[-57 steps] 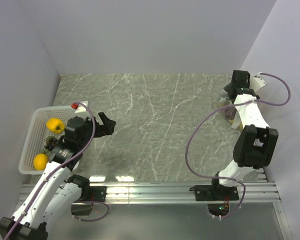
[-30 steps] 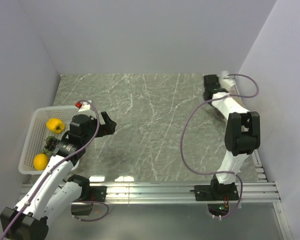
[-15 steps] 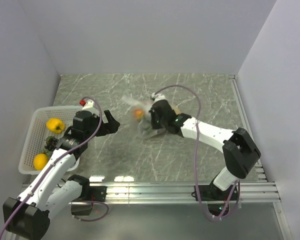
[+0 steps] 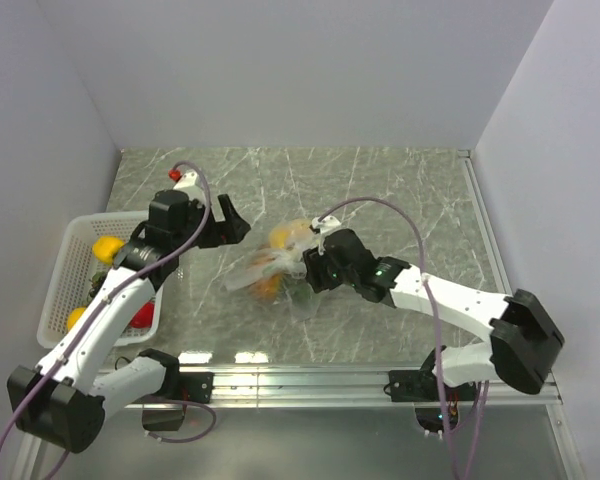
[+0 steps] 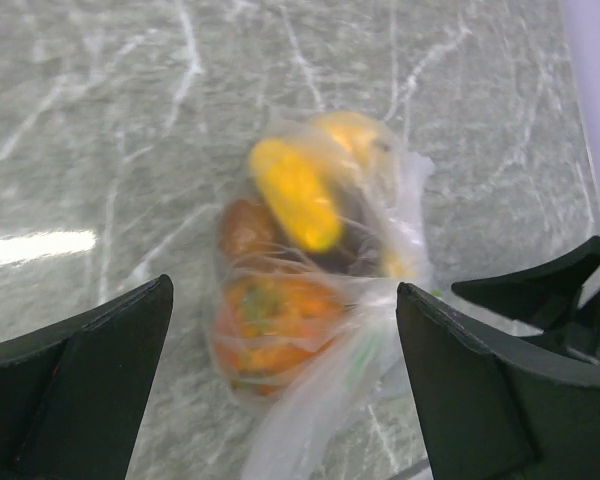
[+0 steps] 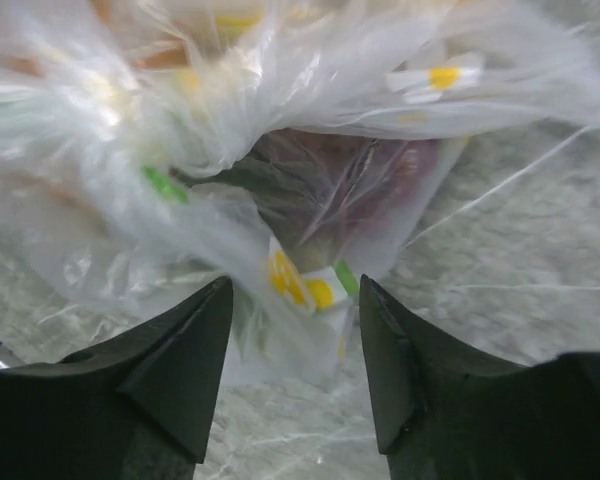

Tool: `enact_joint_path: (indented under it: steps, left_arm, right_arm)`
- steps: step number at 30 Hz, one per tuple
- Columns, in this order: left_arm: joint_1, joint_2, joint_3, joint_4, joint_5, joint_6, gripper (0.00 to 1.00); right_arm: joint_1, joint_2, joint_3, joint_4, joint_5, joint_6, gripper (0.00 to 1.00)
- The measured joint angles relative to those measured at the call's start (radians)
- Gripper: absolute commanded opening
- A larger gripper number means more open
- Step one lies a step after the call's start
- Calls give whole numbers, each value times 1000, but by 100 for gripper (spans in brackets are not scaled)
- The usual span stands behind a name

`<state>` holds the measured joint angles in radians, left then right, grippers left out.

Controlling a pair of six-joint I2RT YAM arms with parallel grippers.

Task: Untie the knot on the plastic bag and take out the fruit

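Observation:
The clear plastic bag (image 4: 272,268) lies on the marble table (image 4: 380,190) near its middle, crumpled and blurred. Through it I see fruit: a yellow one (image 5: 295,195), a brownish round one (image 5: 244,226), an orange pineapple (image 5: 278,322) and dark purple grapes (image 6: 330,190). I cannot pick out the knot among the folds. My right gripper (image 4: 313,268) is at the bag's right side and open, with loose plastic (image 6: 300,300) lying between its fingers. My left gripper (image 4: 232,222) hangs wide open above and left of the bag, apart from it.
A white basket (image 4: 55,290) stands at the table's left edge, under my left arm, with a yellow fruit (image 4: 106,248), an orange one (image 4: 76,318) and something red (image 4: 142,316) in it. Grey walls close in the back and both sides.
My right arm swung from the far right corner to the table's middle, carrying the bag, and its jaws went from wide open to partly open. The left gripper moved toward the bag.

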<state>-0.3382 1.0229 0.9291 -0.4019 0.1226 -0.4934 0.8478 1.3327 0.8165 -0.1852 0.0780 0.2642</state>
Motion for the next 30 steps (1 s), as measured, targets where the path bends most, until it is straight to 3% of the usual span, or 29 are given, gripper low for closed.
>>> enact_joint_path:
  steps: [8,19,22,23,24,30]
  left_arm:
    - [-138,226,72,17,64,29,93]
    - [-245,428,212,0,34,72,79]
    - [-250,439,212,-15,18,70,78]
    - [-250,439,212,-16,11,65,79]
    - [-251,440,211,-16,3,60,80]
    - [-251,431,163,12,-38,-32,81]
  right_arm:
    - [0,-180,-24,72,-39,-55,66]
    - [1,-70,-66,196,-91,-74,59]
    - [2,-56,-89,234,-91,-78,34]
    - [3,-50,-99,250,-91,-79,11]
    - [3,-44,-109,261,-91,-84,0]
    - [3,-34,-221,336,-62,-56,0]
